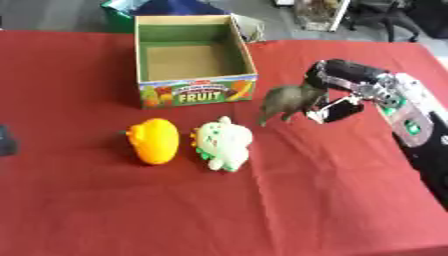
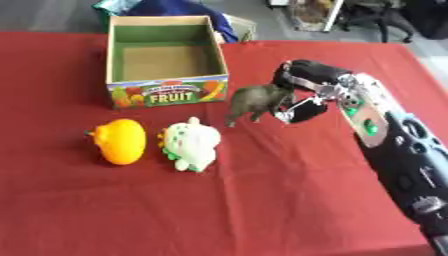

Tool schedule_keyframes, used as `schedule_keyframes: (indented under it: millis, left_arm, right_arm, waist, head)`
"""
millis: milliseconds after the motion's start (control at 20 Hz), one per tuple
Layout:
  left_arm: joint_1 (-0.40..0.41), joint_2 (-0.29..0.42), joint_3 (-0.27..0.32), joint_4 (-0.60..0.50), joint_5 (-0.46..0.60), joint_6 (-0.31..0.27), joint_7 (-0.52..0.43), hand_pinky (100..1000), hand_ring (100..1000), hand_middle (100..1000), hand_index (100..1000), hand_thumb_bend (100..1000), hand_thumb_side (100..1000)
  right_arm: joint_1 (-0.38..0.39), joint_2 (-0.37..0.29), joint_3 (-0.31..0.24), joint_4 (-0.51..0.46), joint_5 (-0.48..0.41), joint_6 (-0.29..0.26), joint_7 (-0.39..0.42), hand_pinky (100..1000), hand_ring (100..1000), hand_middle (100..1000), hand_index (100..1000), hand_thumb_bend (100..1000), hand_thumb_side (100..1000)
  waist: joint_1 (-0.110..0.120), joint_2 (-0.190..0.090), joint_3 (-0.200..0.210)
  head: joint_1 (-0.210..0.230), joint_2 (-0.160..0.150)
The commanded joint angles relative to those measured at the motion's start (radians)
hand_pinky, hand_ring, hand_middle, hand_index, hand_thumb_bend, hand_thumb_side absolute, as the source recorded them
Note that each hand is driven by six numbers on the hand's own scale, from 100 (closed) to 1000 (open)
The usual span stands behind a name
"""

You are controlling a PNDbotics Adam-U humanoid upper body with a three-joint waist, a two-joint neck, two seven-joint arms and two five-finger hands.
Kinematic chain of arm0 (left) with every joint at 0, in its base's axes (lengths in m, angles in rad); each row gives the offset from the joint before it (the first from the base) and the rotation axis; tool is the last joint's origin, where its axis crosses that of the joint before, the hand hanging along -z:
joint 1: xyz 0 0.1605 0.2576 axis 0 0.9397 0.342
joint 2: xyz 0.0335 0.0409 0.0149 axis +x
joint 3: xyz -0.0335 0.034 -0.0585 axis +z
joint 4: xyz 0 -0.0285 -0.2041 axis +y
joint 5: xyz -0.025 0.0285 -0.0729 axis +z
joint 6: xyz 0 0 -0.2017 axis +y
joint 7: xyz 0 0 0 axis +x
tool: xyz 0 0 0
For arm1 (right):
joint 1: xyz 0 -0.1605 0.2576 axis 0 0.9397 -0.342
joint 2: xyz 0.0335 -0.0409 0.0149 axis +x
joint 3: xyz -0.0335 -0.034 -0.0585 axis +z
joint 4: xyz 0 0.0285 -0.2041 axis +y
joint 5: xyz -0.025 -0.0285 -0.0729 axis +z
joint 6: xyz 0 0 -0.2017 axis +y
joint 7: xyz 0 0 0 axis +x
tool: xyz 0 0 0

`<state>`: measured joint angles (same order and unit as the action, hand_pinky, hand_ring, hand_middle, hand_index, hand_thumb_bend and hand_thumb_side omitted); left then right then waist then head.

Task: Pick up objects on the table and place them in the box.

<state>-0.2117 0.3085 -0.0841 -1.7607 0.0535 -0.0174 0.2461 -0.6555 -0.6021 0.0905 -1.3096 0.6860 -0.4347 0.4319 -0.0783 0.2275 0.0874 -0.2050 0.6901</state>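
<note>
**Red counter, empty box, three toys left to go**

Red counter (image 1: 87,210) first. Cardboard fruit box (image 1: 194,95) at 12 o'clock looks empty. Orange toy (image 1: 154,141) and pale green plush (image 1: 224,144) lie centre, probably soft and light; grab round the body. Right hand (image 2: 302,97) at 3 o'clock pinches the small grey animal (image 2: 252,100) by its head end. Looks light, likely stiff.

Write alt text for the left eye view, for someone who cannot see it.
The robot's right hand grips a grey-brown toy animal just right of an open, empty cardboard box labelled FRUIT, on a red tablecloth. In front of the box lie an orange toy and a pale green-and-cream plush toy, side by side.
</note>
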Motion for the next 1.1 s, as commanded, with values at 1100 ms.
schedule_keyframes:
  millis: [1100]
  left_arm:
    - [-0.086, 0.009, -0.020, -0.037, 0.006, 0.005, -0.024, 631, 592, 539, 631, 218, 568]
  right_arm:
    - [-0.453, 0.109, -0.123, 0.504, 0.138, 0.117, -0.211, 652, 485, 421, 500, 100, 199]
  waist:
    - [-0.008, 0.032, 0.173]
  head:
    - [-0.072, -0.087]
